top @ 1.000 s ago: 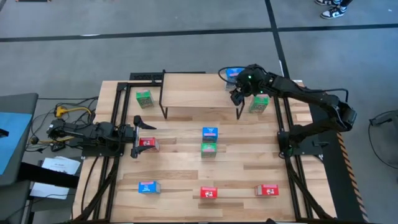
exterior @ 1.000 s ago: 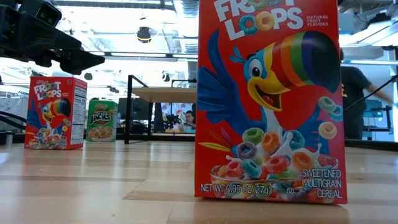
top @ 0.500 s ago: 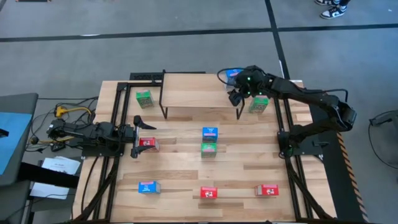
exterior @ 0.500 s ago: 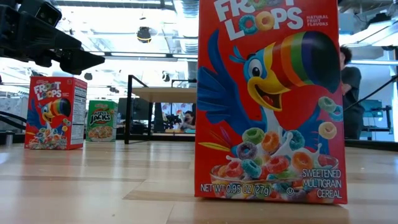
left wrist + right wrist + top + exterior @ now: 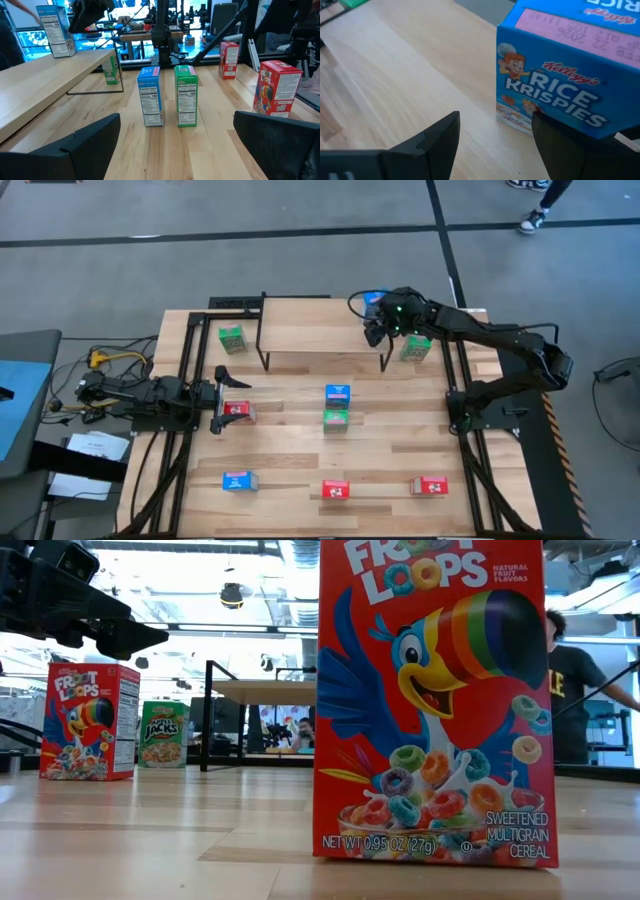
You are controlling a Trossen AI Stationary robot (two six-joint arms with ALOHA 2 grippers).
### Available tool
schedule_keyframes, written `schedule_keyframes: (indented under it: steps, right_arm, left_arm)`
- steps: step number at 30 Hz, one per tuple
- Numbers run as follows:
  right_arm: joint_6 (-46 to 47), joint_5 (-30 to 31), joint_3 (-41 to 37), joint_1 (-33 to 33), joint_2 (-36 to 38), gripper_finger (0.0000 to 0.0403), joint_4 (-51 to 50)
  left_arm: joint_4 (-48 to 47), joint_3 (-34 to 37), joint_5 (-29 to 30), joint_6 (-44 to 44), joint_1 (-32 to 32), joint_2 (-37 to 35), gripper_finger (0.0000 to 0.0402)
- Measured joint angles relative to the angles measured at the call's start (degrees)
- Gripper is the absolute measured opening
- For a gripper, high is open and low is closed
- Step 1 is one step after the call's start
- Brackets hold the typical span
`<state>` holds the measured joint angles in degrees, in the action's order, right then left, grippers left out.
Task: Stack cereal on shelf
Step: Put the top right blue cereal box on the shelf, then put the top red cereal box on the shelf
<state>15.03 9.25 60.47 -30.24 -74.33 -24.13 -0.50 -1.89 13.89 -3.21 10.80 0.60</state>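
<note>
Overhead, the right gripper (image 5: 378, 330) hovers at the shelf's (image 5: 320, 325) right end with its fingers (image 5: 427, 142) apart and holding nothing, a blue Rice Krispies box (image 5: 565, 92) standing on the board just beside one fingertip and mostly hidden under the arm from above. The left gripper (image 5: 224, 397) waits spread wide at the table's (image 5: 300, 455) left edge, near a red box (image 5: 237, 410). In the low view a big red box (image 5: 432, 700) blocks most of the shelf.
</note>
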Motion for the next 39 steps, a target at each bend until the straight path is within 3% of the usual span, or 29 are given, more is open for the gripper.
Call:
schedule_keyframes:
  steps: [22, 39]
  right_arm:
    - [7.65, 1.64, 0.0, 1.84, -0.05, 0.0272, 1.27]
    - [9.0, 2.83, 0.0, 2.7, -4.81, 0.0272, 7.93]
  left_arm:
    - [0.0, 0.0, 0.0, 0.0, 0.0, 0.0, 0.0379]
    - [-0.02, 0.0, -0.02, 0.0, 0.0, 0.0, 0.0379]
